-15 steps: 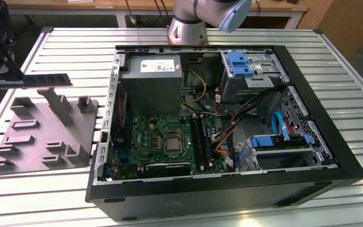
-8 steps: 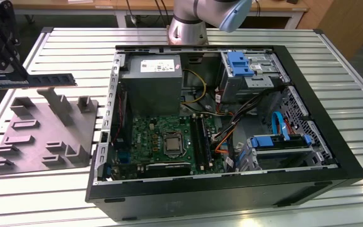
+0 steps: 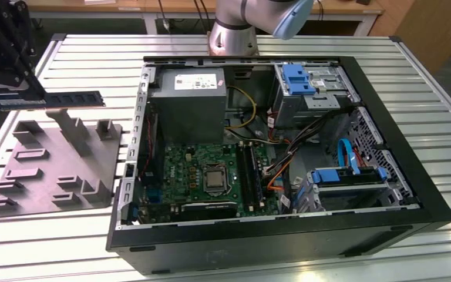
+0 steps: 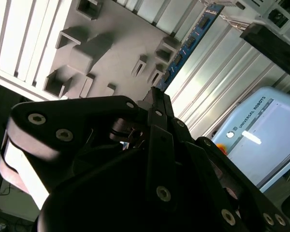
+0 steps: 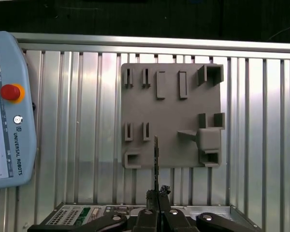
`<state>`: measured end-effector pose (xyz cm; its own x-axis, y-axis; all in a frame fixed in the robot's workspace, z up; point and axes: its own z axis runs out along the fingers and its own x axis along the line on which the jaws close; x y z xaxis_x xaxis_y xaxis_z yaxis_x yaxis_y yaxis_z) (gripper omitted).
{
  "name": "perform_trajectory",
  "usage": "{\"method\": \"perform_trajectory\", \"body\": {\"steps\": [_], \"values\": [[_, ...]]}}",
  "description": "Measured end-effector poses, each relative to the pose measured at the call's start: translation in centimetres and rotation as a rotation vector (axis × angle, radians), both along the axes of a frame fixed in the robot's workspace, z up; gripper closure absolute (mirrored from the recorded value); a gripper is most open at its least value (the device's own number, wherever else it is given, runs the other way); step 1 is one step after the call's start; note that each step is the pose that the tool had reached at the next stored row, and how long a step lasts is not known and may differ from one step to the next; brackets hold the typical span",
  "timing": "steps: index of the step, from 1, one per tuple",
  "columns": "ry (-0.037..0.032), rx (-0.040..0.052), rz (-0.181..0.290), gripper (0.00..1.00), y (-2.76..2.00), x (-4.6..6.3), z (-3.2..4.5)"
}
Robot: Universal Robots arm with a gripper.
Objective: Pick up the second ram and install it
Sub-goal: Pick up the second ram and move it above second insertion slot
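Observation:
The second ram (image 3: 53, 100) is a thin dark stick with a row of chips. It hangs level in the air above the grey fixture tray (image 3: 53, 167), at the exterior view's left. My gripper (image 3: 20, 93) is shut near the middle of it. In the first wrist view the ram (image 5: 156, 157) shows edge-on, sticking out from my closed gripper (image 5: 158, 194) over the tray (image 5: 171, 116). In the second wrist view its blue edge (image 4: 191, 41) runs out past my gripper (image 4: 157, 94).
An open computer case (image 3: 382, 194) lies on the slatted metal table (image 3: 413, 76), with the motherboard (image 3: 198, 170) and long black memory slots (image 3: 249, 170) inside. The arm's base (image 3: 234, 32) stands behind the case. A teach pendant (image 5: 9, 106) lies beside the tray.

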<state>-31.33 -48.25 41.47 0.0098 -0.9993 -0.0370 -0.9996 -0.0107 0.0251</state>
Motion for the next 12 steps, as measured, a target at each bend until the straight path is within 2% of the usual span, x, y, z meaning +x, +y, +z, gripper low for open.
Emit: {"method": "perform_trajectory", "body": {"steps": [12], "values": [[0.0000, 0.0000, 0.000, 0.89, 0.00, 2.5, 0.00]]}}
